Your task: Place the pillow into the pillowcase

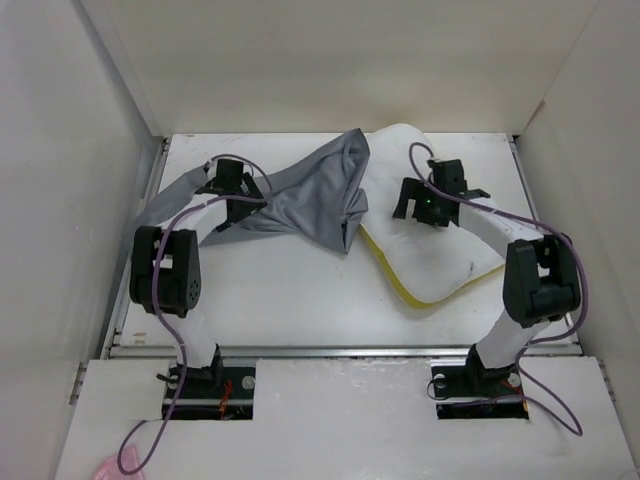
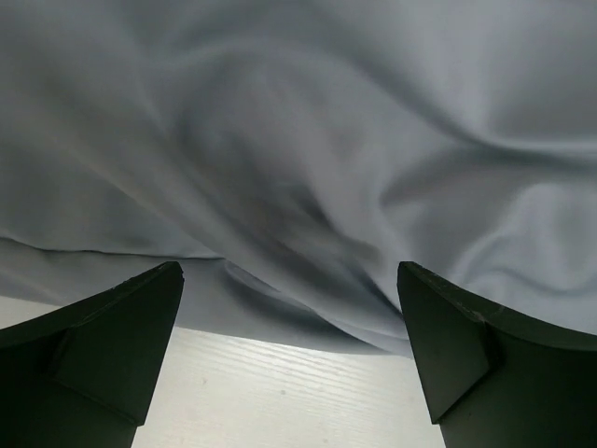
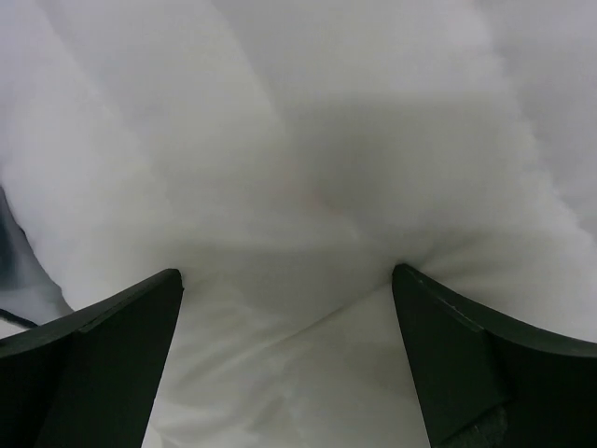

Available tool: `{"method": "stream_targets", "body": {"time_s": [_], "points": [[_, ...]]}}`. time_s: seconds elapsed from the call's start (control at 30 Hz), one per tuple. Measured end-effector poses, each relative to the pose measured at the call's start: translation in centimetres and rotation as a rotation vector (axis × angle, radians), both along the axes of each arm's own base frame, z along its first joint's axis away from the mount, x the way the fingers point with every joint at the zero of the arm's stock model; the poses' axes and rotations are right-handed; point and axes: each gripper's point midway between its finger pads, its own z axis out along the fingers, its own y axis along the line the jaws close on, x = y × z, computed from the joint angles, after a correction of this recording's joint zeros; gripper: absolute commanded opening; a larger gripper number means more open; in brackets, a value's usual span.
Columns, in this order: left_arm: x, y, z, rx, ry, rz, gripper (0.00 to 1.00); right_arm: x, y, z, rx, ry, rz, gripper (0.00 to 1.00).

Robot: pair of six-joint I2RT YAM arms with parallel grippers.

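Observation:
The grey pillowcase lies crumpled across the back middle of the table, reaching left toward my left gripper. In the left wrist view its folds fill the frame just beyond my open left gripper, with bare table between the fingers. The white pillow with yellow piping lies at the back right, its left end under the pillowcase's edge. My right gripper presses down on it. In the right wrist view the open right gripper presses its tips against the pillow, holding nothing.
White walls box in the table on the left, back and right. A metal rail runs along the table's near edge. Purple cables loop along both arms.

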Motion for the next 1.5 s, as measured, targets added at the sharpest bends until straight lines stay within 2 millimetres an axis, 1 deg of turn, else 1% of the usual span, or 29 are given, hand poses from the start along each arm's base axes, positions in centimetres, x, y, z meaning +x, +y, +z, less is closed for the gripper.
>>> {"method": "stream_targets", "body": {"time_s": [0.07,0.1,0.17,0.23,0.3,0.33,0.4,0.5,0.57,0.6,0.67,0.7,0.73,0.77,0.8,0.87,0.9,0.93,1.0,1.03,1.07,1.1,1.13,1.2,1.23,1.3,1.33,1.4,1.5], "points": [[-0.5,0.3,-2.3,0.016,0.068,0.021,1.0,0.0,-1.4,0.2,0.07,-0.004,-0.057,1.0],[-0.8,0.7,-3.3,0.034,0.104,0.04,1.0,-0.2,-2.6,0.3,0.102,-0.004,-0.094,1.0],[-1.0,1.6,-4.8,0.077,0.166,0.082,1.0,-1.0,-5.6,0.3,0.147,0.0,-0.185,1.0],[-0.9,2.7,-5.6,0.131,0.2,0.127,1.0,-2.2,-8.7,0.3,0.163,0.002,-0.281,1.0],[-0.5,3.6,-5.5,0.156,0.206,0.161,1.0,-3.5,-11.3,0.4,0.167,-0.002,-0.364,1.0],[-0.4,4.4,-5.4,0.164,0.207,0.184,1.0,-4.1,-12.1,0.5,0.168,-0.004,-0.394,1.0],[-0.5,6.2,-5.3,0.176,0.214,0.232,1.0,-5.4,-13.4,0.8,0.156,-0.001,-0.452,1.0],[-1.2,9.8,-5.1,0.213,0.234,0.32,1.0,-7.0,-14.7,1.8,0.117,-0.007,-0.524,1.0],[-1.4,11.7,-4.5,0.241,0.243,0.359,1.0,-7.9,-15.4,3.3,0.084,-0.03,-0.552,1.0],[-1.3,12.3,-4.0,0.255,0.241,0.367,1.0,-8.2,-15.5,4.2,0.067,-0.048,-0.548,1.0],[-0.5,12.5,-2.6,0.266,0.208,0.359,1.0,-8.1,-15.6,6.7,0.033,-0.115,-0.522,1.0],[-0.1,11.9,-1.5,0.263,0.181,0.34,1.0,-7.8,-15.3,8.0,0.02,-0.154,-0.496,1.0],[0.3,10.9,-0.4,0.255,0.149,0.309,1.0,-7.4,-14.5,9.4,0.003,-0.197,-0.455,1.0],[0.7,9.4,1.1,0.237,0.105,0.265,1.0,-6.9,-13.0,10.8,-0.004,-0.238,-0.394,1.0],[1.0,7.4,2.6,0.214,0.053,0.207,1.0,-6.2,-11.1,12.2,-0.004,-0.281,-0.321,1.0],[1.1,2.3,6.0,0.169,-0.064,0.07,1.0,-5.0,-7.1,14.1,-0.001,-0.338,-0.181,1.0],[0.6,-0.7,7.5,0.141,-0.112,-0.012,1.0,-4.3,-5.0,14.7,0.003,-0.353,-0.112,1.0],[0.0,-3.4,8.6,0.117,-0.149,-0.086,1.0,-3.6,-3.3,15.0,0.003,-0.363,-0.06,1.0],[-1.7,-9.4,10.1,0.066,-0.208,-0.244,1.0,-1.8,-0.6,15.0,-0.001,-0.365,0.02,0.99],[-2.8,-12.0,10.1,0.046,-0.213,-0.318,1.0,-0.7,0.8,14.5,-0.006,-0.352,0.055,0.99],[-3.9,-14.2,9.8,0.032,-0.207,-0.377,1.0,0.6,2.2,14.2,-0.007,-0.345,0.091,0.99],[-4.9,-16.1,9.0,0.022,-0.189,-0.429,1.0,1.9,3.5,13.7,-0.012,-0.334,0.121,0.97],[-5.9,-17.5,7.9,0.019,-0.161,-0.472,0.98,3.4,4.6,13.1,-0.019,-0.321,0.146,0.96],[-7.4,-19.2,5.2,0.031,-0.09,-0.517,0.94,7.0,7.1,12.2,-0.029,-0.319,0.192,0.92],[-8.0,-19.8,3.8,0.042,-0.052,-0.525,0.9,8.6,8.3,11.6,-0.034,-0.312,0.215,0.92],[-8.9,-20.1,0.8,0.066,0.029,-0.526,0.8,12.0,10.4,10.5,-0.038,-0.326,0.246,0.92],[-9.3,-20.0,-0.4,0.079,0.066,-0.522,0.78,13.2,11.0,9.6,-0.046,-0.321,0.26,0.92],[-9.9,-19.6,-2.1,0.094,0.118,-0.509,0.75,14.8,11.9,7.6,-0.062,-0.295,0.28,0.92],[-10.3,-19.0,-3.5,0.112,0.16,-0.485,0.61,16.6,12.6,4.8,-0.086,-0.253,0.305,0.92]]}}
